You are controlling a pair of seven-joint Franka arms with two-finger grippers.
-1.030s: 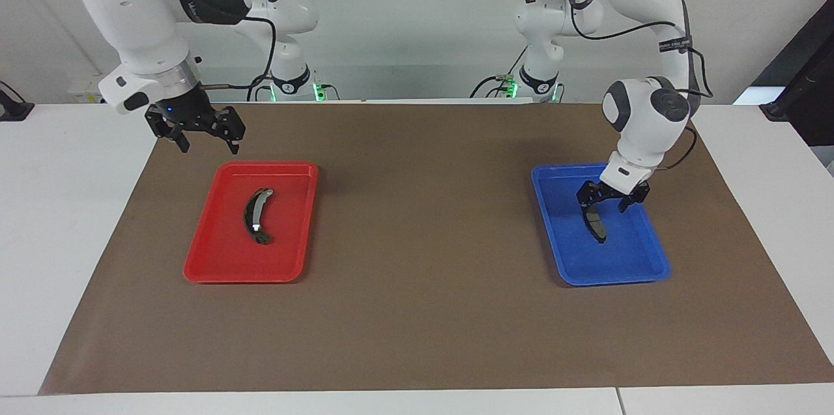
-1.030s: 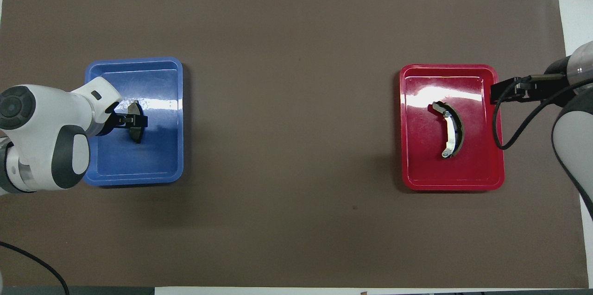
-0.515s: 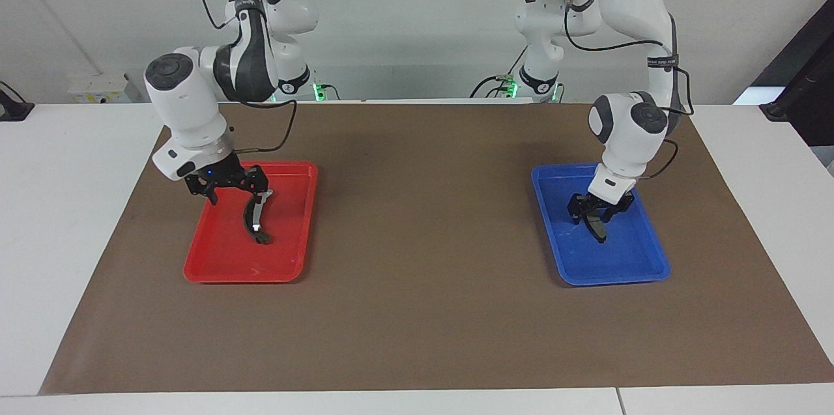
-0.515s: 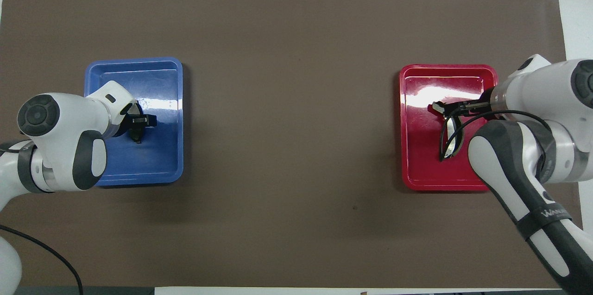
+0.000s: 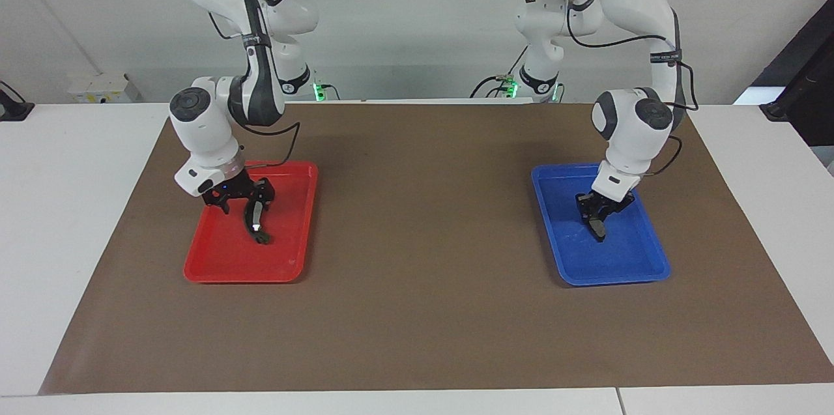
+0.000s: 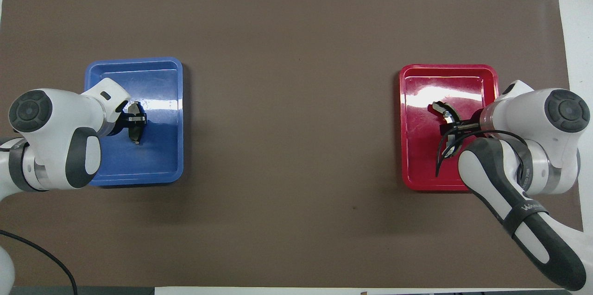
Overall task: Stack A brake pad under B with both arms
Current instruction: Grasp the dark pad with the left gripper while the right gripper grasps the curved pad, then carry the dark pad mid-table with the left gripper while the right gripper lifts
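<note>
The left gripper (image 6: 134,119) is down inside the blue tray (image 6: 157,165), at the left arm's end of the brown mat (image 6: 296,100). Its fingers are pinched on the A pad (image 6: 135,134), gripping the pad near its middle. The pad's ends stick out on both sides of the fingers. The pad sits in the middle of the tray, clear of the rim.

The middle of the mat lies between the two trays, which are well apart.

At the right arm's end, the right gripper (image 6: 456,124) is low in the red tray (image 6: 417,165). Its fingers are spread, one on each side of B (image 6: 439,108), not clamped on it. B lies on the tray floor, its silver strip showing. In the overhead view the arm covers part of its length.
</note>
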